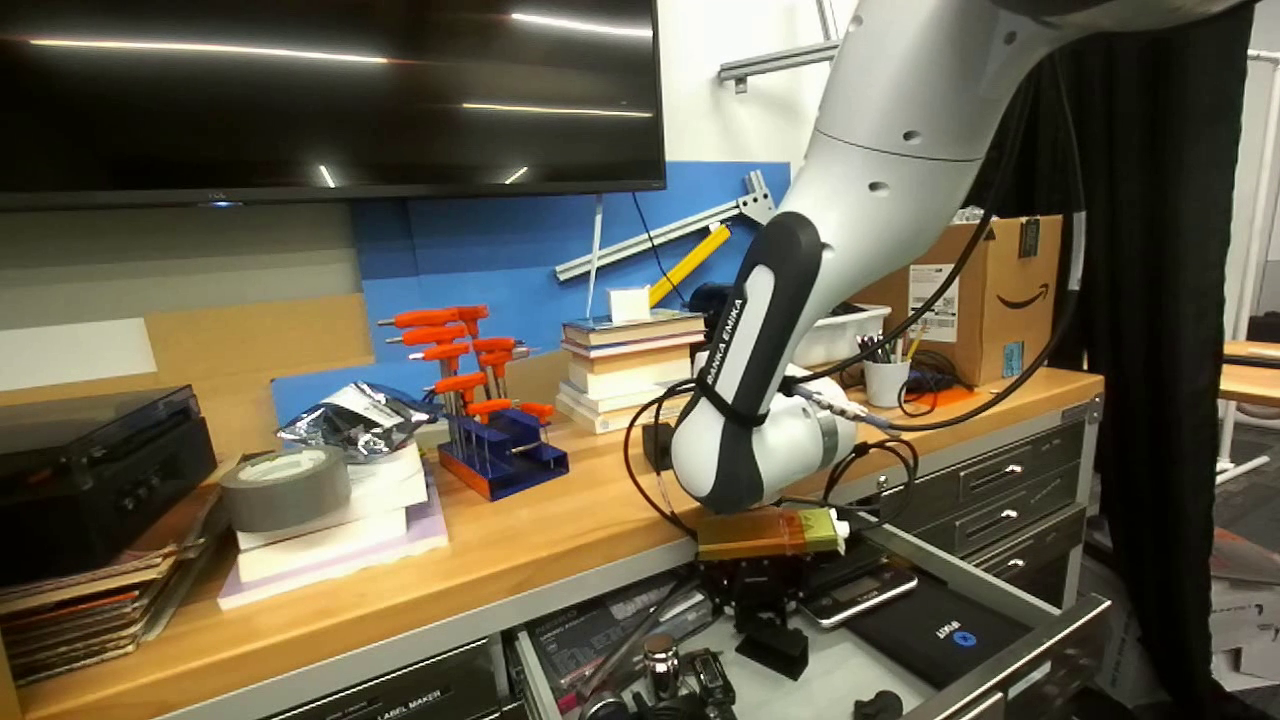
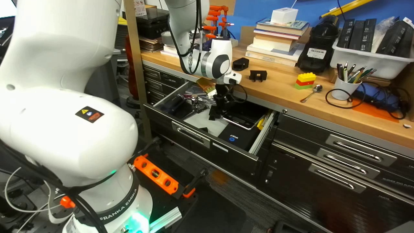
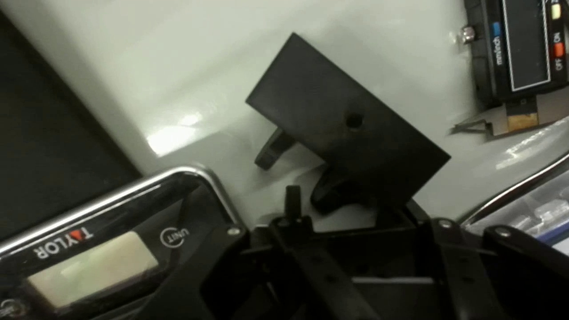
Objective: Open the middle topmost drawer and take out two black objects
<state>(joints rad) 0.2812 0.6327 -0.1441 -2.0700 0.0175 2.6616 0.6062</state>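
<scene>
robot arm (image 1: pixel 880 200): "ranka emika" legible along the black trim; full "franka emika" on the base (image 2: pixel 113 207). sticker (image 2: pixel 90 114) above it: yellow warning triangle.
digital scale (image 3: pixel 106 262): "taylor", "unit".
digital caliper (image 3: pixel 520 53): "mm/inch", "off", "on".
black case (image 1: pixel 920 605), in the open drawer (image 2: pixel 234 157): "ifixit", blue round emblem.
neighbouring drawer front (image 1: pixel 400 685): "label maker".
cardboard box (image 1: pixel 1020 290): smile-arrow sign.
another drawer front (image 2: pixel 388 176): "gloves", remainder unclear from here.

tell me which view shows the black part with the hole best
The wrist view: the black part is close up there, its flat face and hole plain. Both exterior views show it small and dark, its hole indiscernible.
</scene>
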